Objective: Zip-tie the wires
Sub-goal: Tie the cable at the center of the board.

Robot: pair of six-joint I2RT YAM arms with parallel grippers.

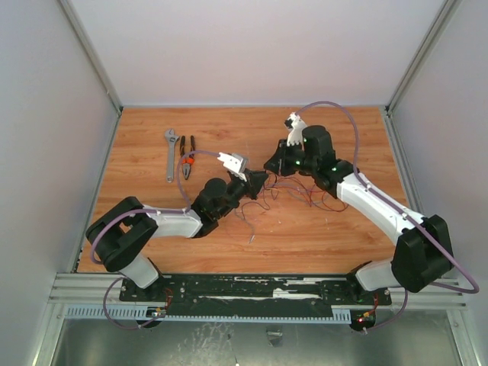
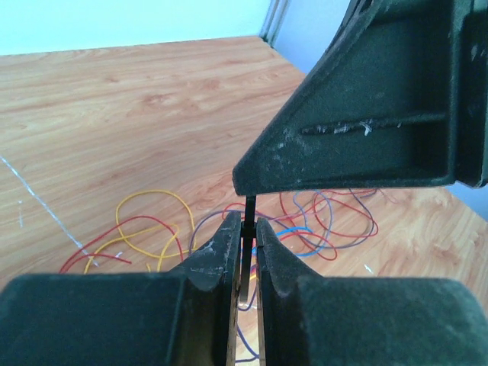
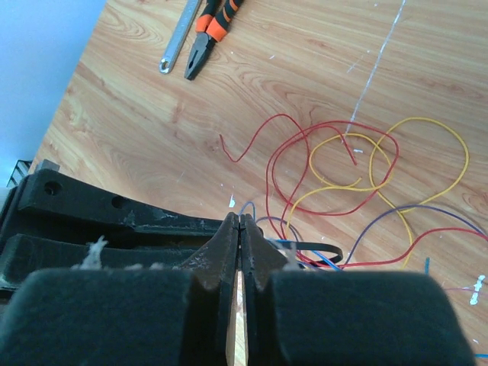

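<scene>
The wires lie in a loose red, yellow, purple and blue tangle on the wooden table, just below the two grippers, which meet at mid-table. My left gripper is shut on the thin black zip tie. That strip rises from its jaws to the underside of my right gripper. In the right wrist view my right gripper is shut with a dark sliver of the strip between its tips. Beside it the zip tie curves as a black loop around several wires.
A grey wrench and orange-handled pliers lie side by side at the table's far left. White walls enclose the table on three sides. Lavender cables arc over each arm.
</scene>
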